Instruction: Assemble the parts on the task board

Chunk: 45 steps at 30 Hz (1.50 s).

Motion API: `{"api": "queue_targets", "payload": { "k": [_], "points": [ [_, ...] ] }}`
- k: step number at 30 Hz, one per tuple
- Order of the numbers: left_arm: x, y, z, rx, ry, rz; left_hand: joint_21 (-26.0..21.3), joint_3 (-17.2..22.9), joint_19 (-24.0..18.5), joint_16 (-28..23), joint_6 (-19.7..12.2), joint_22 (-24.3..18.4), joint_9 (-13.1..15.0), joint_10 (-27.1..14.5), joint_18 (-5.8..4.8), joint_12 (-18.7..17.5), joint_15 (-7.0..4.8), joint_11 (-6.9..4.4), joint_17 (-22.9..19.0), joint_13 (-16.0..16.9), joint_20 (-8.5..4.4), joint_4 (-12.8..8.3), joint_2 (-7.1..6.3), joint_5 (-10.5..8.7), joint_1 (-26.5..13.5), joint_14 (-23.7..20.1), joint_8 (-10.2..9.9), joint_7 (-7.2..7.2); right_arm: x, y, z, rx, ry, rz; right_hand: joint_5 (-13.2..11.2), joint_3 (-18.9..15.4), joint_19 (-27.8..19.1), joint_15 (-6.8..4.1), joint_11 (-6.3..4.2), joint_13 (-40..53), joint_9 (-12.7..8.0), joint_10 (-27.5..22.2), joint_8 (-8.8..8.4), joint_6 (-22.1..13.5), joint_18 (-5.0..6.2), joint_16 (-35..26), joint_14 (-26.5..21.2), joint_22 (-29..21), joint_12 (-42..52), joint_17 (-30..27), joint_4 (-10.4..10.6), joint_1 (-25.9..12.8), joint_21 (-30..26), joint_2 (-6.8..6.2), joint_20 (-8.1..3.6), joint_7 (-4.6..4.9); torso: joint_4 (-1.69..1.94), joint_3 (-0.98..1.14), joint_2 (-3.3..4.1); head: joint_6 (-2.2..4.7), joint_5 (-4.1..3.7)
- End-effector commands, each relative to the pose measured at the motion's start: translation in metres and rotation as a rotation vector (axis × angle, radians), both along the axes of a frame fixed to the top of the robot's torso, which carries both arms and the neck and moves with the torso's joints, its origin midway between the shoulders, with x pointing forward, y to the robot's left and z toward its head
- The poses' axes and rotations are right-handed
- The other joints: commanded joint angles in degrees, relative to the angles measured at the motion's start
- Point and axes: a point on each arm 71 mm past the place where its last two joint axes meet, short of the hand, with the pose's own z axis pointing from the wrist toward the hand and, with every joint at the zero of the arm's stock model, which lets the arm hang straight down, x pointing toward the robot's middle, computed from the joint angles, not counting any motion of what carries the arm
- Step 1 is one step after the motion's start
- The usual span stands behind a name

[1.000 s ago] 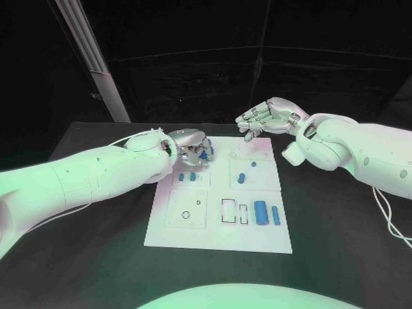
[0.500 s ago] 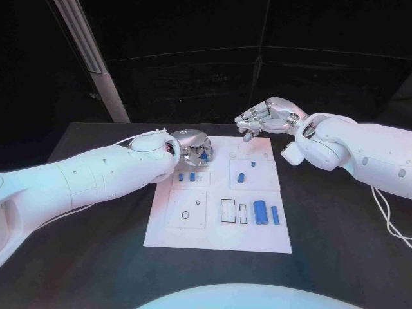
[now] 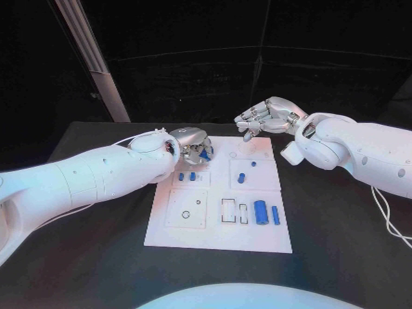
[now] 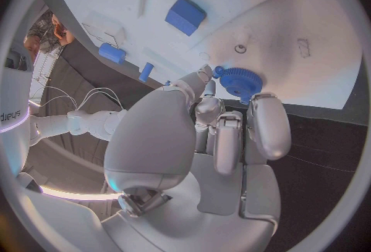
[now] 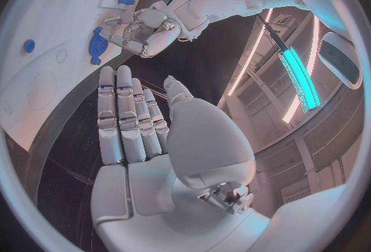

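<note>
Task board, a white plate, lies in the middle of the black tabletop, its long sides running from the near edge toward the far edge. On its nearer half sit a thick blue cylinder and a slimmer blue pin, side by side, just right of two empty rectangular slots. Farther along, two small blue blocks rest close together toward the board's left side, and two small blue pegs stand toward its right. At the board's far left corner the left robot hand hangs just above the plate, fingers curled, pinching a blue toothed gear between thumb and fingertips; the left wrist view shows the gear close over a small round hole in the board. Beyond the board's far edge, toward its right, the right robot hand is raised clear of the plate, holding nothing, its fingers bent loosely and lying side by side.
</note>
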Motion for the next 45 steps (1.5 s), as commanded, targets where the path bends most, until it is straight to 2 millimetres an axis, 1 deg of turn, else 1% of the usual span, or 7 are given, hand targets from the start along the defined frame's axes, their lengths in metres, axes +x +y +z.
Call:
{"api": "queue_targets", "payload": {
  "k": [1, 11, 19, 23, 31, 37, 45],
  "points": [
    [0.002, 0.001, 0.000, 0.010, 0.013, 0.037, -0.12, -0.19, 1.32, 0.11, -0.56, 1.91, -0.14, 0.03, -0.70, -0.07, 0.61, 0.64, 13.15, -0.13, 0.28, 0.13, -0.54, 0.15, -0.22, 5.56, -0.36, 0.55, 0.000, 0.001, 0.002, 0.006, -0.007, 0.006, -0.13, -0.05, 0.48, 0.44, -0.01, -0.02, 0.01, -0.38, 0.37, -0.26, 0.72, -0.18, -0.04, -0.04, 0.35, -0.09, 0.23, -0.49, -0.30, 0.17, 0.04, 0.19, -0.08, 0.01, 0.06, -0.04, 0.05],
    [0.003, -0.001, -0.005, 0.049, 0.060, 0.060, -0.23, -0.77, 1.24, 0.05, -0.37, 1.92, -0.19, -0.08, -0.68, -0.17, 0.86, 0.91, 12.96, -0.28, 0.49, 0.47, -0.79, 0.12, -0.93, 5.51, -0.41, 0.82, 0.000, 0.001, 0.002, 0.005, -0.007, 0.005, -0.13, -0.05, 0.48, 0.44, -0.01, -0.02, 0.01, -0.38, 0.37, -0.26, 0.72, -0.18, -0.04, -0.04, 0.35, -0.09, 0.23, -0.49, -0.30, 0.17, 0.04, 0.19, -0.04, 0.04, 0.02, -0.21, 0.04],
    [0.003, -0.003, -0.007, 0.063, 0.078, 0.062, -0.20, -1.12, 1.20, 0.04, 0.51, 2.02, -0.07, -0.13, -0.67, -0.21, 0.94, 0.95, 12.94, -0.30, 0.61, 0.65, -0.70, 0.13, -1.16, 5.50, -0.05, 0.82, 0.000, 0.001, 0.002, 0.005, -0.007, 0.005, -0.13, -0.05, 0.48, 0.44, -0.01, -0.02, 0.01, -0.38, 0.37, -0.26, 0.72, -0.18, -0.04, -0.04, 0.35, -0.09, 0.23, -0.49, -0.30, 0.17, 0.04, 0.19, -0.05, 0.03, -0.02, -0.19, 0.02],
    [0.002, -0.004, -0.008, 0.068, 0.086, 0.058, -0.19, -1.20, 1.19, 0.03, 0.84, 2.05, -0.02, -0.14, -0.67, -0.21, 0.94, 0.94, 12.94, -0.28, 0.64, 0.67, -0.63, 0.14, -1.16, 5.50, 0.09, 0.79, 0.000, 0.001, 0.002, 0.005, -0.007, 0.005, -0.13, -0.05, 0.48, 0.44, -0.01, -0.02, 0.01, -0.38, 0.37, -0.26, 0.72, -0.18, -0.04, -0.04, 0.35, -0.09, 0.23, -0.49, -0.30, 0.17, 0.04, 0.19, -0.04, -0.01, 0.01, -0.18, -0.01],
    [0.001, -0.007, -0.009, 0.067, 0.093, 0.039, -0.18, -1.30, 1.18, 0.01, 1.30, 2.10, 0.05, -0.13, -0.65, -0.20, 0.90, 0.84, 12.87, -0.21, 0.65, 0.55, -0.60, 0.14, -0.98, 5.48, 0.28, 0.63, 0.000, 0.001, 0.002, 0.005, -0.007, 0.005, -0.13, -0.05, 0.48, 0.44, -0.01, -0.02, 0.01, -0.38, 0.37, -0.26, 0.72, -0.18, -0.04, -0.04, 0.35, -0.09, 0.23, -0.49, -0.30, 0.17, 0.04, 0.19, -0.01, 0.02, 0.00, -0.14, -0.05],
    [0.000, -0.009, -0.009, 0.068, 0.099, 0.027, -0.06, -1.85, 1.17, -0.01, 0.56, 2.27, -0.21, -0.11, -0.65, -0.17, 0.69, 0.57, 12.82, -0.04, 0.56, 0.31, -1.13, -0.05, -0.91, 5.47, -0.24, 0.33, 0.000, 0.001, 0.002, 0.005, -0.007, 0.005, -0.13, -0.05, 0.48, 0.44, -0.01, -0.02, 0.01, -0.38, 0.37, -0.26, 0.72, -0.18, -0.04, -0.04, 0.35, -0.09, 0.23, -0.49, -0.30, 0.17, 0.04, 0.19, 0.01, 0.02, -0.01, -0.16, -0.09],
    [0.000, -0.010, -0.011, 0.077, 0.110, 0.031, -0.22, -4.10, 1.09, -0.11, 0.31, 2.31, -0.45, -0.14, -0.64, -0.21, 0.83, 0.82, 12.55, -0.11, 0.62, 0.97, -2.14, -0.26, -2.32, 5.40, -0.52, 0.60, 0.000, 0.001, 0.002, 0.006, -0.008, 0.005, -0.09, 0.01, 0.57, 0.42, -0.03, -0.01, 0.02, -0.39, 0.41, -0.25, 0.74, -0.16, 0.01, -0.03, 0.46, -0.11, 0.32, -0.48, -0.39, 0.22, 0.03, 0.17, -0.07, 0.02, 0.03, -0.15, -0.06]
  ]
}}
